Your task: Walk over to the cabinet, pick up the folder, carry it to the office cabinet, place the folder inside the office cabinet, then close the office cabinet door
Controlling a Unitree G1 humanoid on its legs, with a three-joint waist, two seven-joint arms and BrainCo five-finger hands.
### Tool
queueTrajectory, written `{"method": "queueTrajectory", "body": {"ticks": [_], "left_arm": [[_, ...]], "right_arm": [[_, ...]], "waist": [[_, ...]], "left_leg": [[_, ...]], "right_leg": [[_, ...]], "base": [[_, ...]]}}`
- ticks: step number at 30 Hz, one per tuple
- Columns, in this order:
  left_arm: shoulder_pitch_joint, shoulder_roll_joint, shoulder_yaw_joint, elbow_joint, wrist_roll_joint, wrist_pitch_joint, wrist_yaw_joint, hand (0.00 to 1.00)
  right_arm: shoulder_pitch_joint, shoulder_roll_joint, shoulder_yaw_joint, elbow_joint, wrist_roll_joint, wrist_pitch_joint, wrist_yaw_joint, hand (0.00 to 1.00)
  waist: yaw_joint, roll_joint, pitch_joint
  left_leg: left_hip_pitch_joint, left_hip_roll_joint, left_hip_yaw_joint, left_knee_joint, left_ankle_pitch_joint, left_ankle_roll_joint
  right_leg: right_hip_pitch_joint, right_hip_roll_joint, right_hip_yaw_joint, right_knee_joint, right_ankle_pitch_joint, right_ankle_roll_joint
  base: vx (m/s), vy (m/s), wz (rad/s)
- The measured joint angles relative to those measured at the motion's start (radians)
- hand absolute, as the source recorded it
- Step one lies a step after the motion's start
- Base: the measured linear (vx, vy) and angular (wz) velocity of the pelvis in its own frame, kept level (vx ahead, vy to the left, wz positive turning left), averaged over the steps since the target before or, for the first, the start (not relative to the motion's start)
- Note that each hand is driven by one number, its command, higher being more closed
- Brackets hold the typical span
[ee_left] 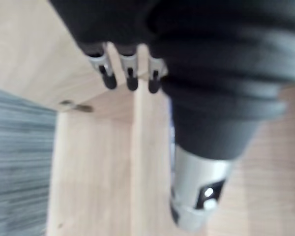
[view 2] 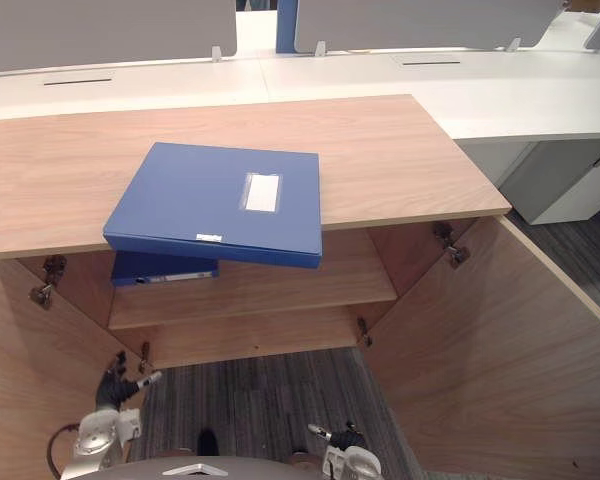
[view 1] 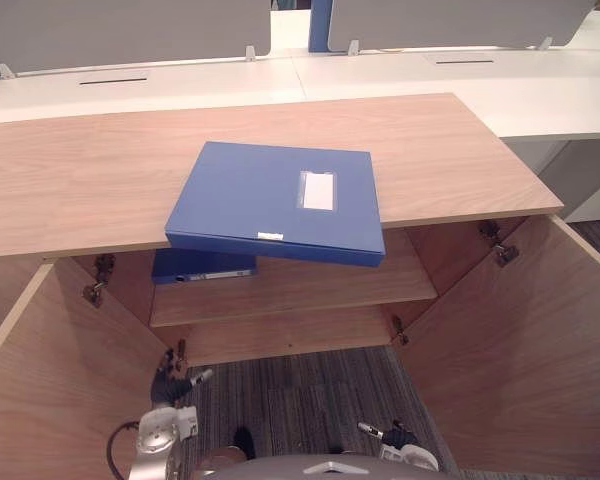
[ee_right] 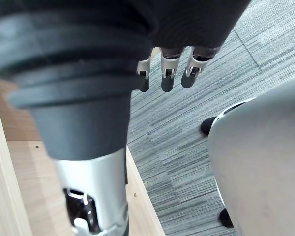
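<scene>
Slim blue folder [view 1: 270,200] lying flat on the wood-grain cabinet [view 1: 80,170] top, its front edge jutting past the lip.
Left hand [view 1: 170,385] hangs low, fingers loose and empty; the folder is matte and box-shaped with a pale label; a 2nd blue folder [view 1: 195,266] lies on the shelf [view 1: 310,285] below; right hand [view 1: 390,436] hangs slack, fingers released, over striped grey carpet [view 1: 300,390].

White desks [view 1: 460,85] run along the far edge of the wooden counter [view 1: 80,170]. Grey partition screens [view 1: 130,30] and a blue panel [view 1: 320,25] stand behind them. Grey striped carpet [view 1: 300,400] covers the floor.
</scene>
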Motion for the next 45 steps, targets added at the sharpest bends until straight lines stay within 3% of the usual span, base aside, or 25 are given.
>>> {"method": "queueTrajectory", "body": {"ticks": [8, 17, 23, 31, 35, 45], "left_arm": [[0.054, 0.041, -0.009, -0.414, 0.141, -0.044, 0.046, 0.0], [0.073, 0.058, -0.049, -0.665, 0.195, -0.105, 0.087, 0.0], [0.075, 0.091, -0.057, -0.721, 0.197, -0.118, 0.092, 0.0], [0.066, 0.179, -0.083, -0.8, 0.395, -0.13, 0.129, 0.0], [0.04, 0.206, -0.151, -0.8, 0.478, -0.129, 0.147, 0.0], [-0.033, 0.247, -0.283, -0.793, 0.602, -0.127, 0.152, 0.0]], "right_arm": [[0.036, 0.002, 0.037, -0.057, -0.001, -0.008, 0.003, 0.0], [0.041, -0.001, 0.042, -0.053, -0.001, -0.014, 0.003, 0.0], [0.042, -0.003, 0.045, -0.04, -0.002, -0.014, 0.004, 0.0], [0.029, -0.011, 0.082, -0.014, -0.003, -0.018, 0.004, 0.0], [0.029, -0.022, 0.083, -0.008, -0.022, -0.018, 0.003, 0.0], [0.008, -0.048, 0.104, 0.024, -0.036, -0.018, 0.002, 0.0]], "waist": [[0.019, 0.016, -0.01], [0.019, 0.025, -0.023], [0.018, 0.022, -0.03], [-0.001, 0.014, -0.048], [-0.006, 0.015, -0.051], [-0.035, 0.018, -0.056]], "left_leg": [[0.048, -0.004, -0.024, 0.0, -0.008, 0.001], [0.061, 0.002, -0.048, -0.001, -0.007, 0.0], [0.066, 0.003, -0.05, -0.001, -0.006, 0.0], [0.067, 0.001, -0.057, -0.001, -0.006, -0.001], [0.067, 0.002, -0.057, -0.001, -0.006, -0.001], [0.067, 0.003, -0.052, -0.001, -0.007, -0.001]], "right_leg": [[0.084, 0.0, -0.031, -0.038, 0.011, 0.01], [0.109, 0.009, -0.051, -0.042, 0.002, -0.005], [0.114, 0.01, -0.052, -0.047, 0.001, -0.006], [0.122, 0.011, -0.057, -0.056, 0.002, -0.006], [0.122, 0.012, -0.057, -0.057, 0.002, -0.007], [0.121, 0.014, -0.051, -0.06, 0.002, -0.008]], "base": [[0.04, -0.008, 0.1], [-0.01, -0.019, 0.06], [-0.01, -0.002, 0.0], [0.0, -0.004, 0.02], [0.0, 0.0, 0.0], [0.0, 0.0, -0.01]]}}
